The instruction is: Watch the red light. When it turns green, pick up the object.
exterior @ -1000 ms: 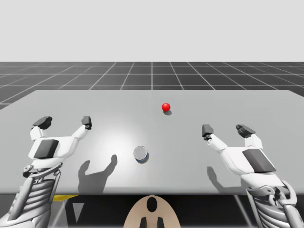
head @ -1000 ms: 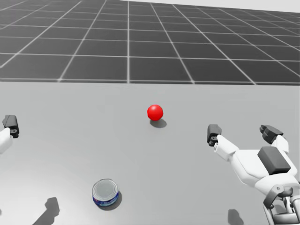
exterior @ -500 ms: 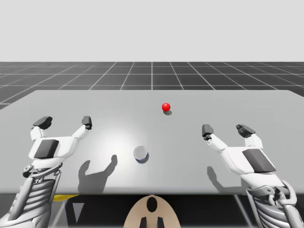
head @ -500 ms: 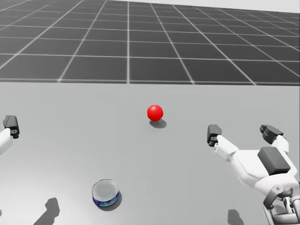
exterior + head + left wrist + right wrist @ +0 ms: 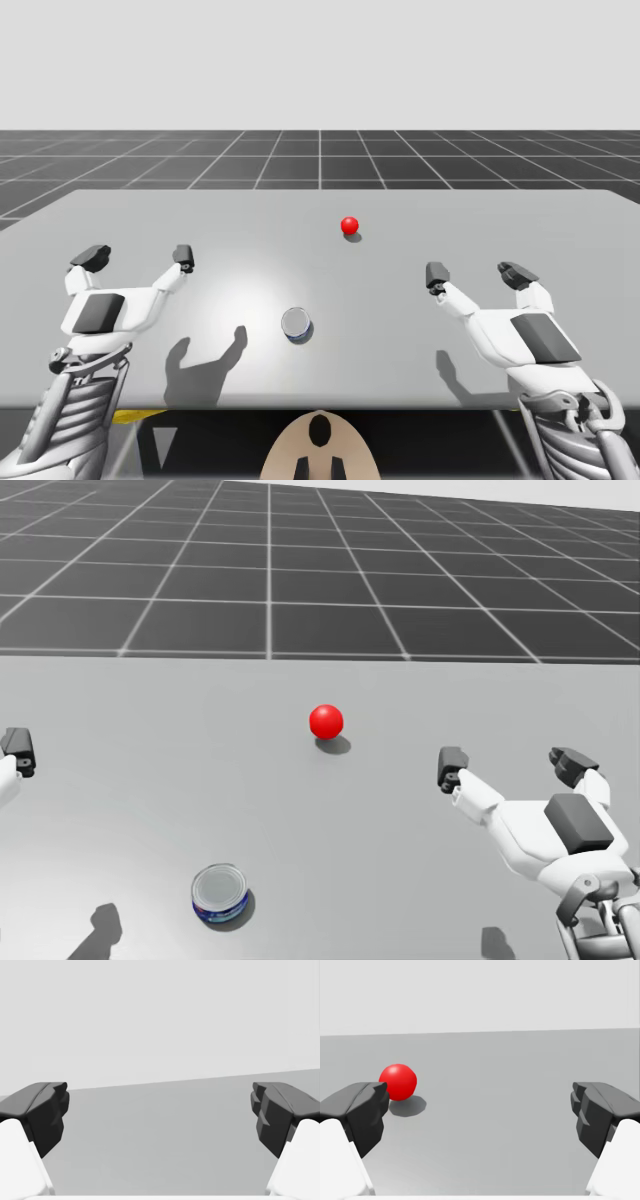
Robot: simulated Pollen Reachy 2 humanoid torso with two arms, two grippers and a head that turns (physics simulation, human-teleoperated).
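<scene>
Well, the light [image 5: 349,225] is red, and the can [image 5: 296,324] stands up between the wide-open, empty left tool [image 5: 136,257] and right tool [image 5: 476,273], a bit nearer the left

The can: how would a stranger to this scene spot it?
Start at the grey table. Toward the robot's edge, roughly mid-width, stands a short round can. Unlike the red ball farther back, it has a silvery top and blue sides.
</scene>
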